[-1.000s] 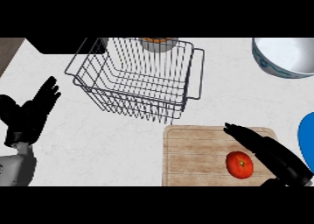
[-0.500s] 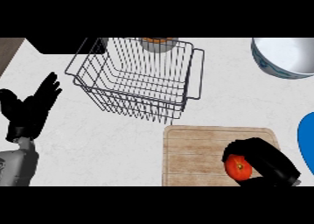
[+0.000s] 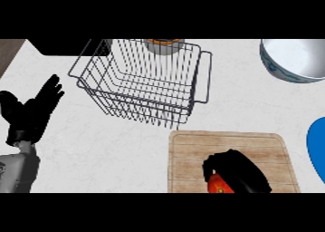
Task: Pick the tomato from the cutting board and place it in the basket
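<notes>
My right robot hand has just curled down over the tomato on the cutting board; grasp made, wire basket next; left robot hand rests open

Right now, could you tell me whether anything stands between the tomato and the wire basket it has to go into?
Nothing visible does. The right robot hand is curled over the tomato on the cutting board, and only bare counter lies between the board and the basket, which is open at the top.
</notes>
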Motion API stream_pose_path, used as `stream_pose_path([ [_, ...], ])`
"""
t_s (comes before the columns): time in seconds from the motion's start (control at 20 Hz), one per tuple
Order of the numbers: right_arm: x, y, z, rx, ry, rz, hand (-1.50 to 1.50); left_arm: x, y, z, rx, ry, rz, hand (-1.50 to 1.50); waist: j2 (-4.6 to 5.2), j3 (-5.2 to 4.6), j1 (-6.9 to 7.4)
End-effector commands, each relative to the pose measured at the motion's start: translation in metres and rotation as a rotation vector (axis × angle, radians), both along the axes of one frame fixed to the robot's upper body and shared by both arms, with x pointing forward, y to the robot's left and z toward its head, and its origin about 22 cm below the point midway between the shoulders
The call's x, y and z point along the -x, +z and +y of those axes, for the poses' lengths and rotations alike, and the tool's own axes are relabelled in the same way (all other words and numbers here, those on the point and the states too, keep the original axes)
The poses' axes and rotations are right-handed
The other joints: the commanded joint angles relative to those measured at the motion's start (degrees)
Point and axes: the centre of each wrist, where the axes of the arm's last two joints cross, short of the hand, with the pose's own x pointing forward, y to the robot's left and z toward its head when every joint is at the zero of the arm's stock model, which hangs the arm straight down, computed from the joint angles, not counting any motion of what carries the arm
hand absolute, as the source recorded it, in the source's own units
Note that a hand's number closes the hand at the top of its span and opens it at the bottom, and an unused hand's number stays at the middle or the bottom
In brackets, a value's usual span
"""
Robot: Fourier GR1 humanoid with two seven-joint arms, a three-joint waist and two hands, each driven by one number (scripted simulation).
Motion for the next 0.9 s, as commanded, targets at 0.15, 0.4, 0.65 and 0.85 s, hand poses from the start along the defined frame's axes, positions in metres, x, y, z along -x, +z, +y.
stream_pose_path([
  [0.15,0.033,0.000,0.087,-0.042,-0.046,0.030,1.50,-0.004,0.002,-0.006,-0.003,-0.026,0.002,0.00,0.19,0.55,1.36],
  [0.4,0.064,0.009,0.116,-0.263,-0.098,0.038,1.50,-0.004,0.001,-0.007,0.008,-0.025,-0.002,0.00,0.31,1.09,1.14],
  [0.65,0.090,0.038,0.142,-0.494,-0.114,-0.082,1.50,-0.001,-0.006,-0.003,-0.001,-0.005,0.021,0.00,-0.27,0.88,0.90],
  [0.85,0.095,0.050,0.149,-0.592,-0.182,-0.164,1.50,-0.003,-0.004,-0.008,0.012,-0.003,0.010,0.00,-0.99,0.59,-0.37],
])
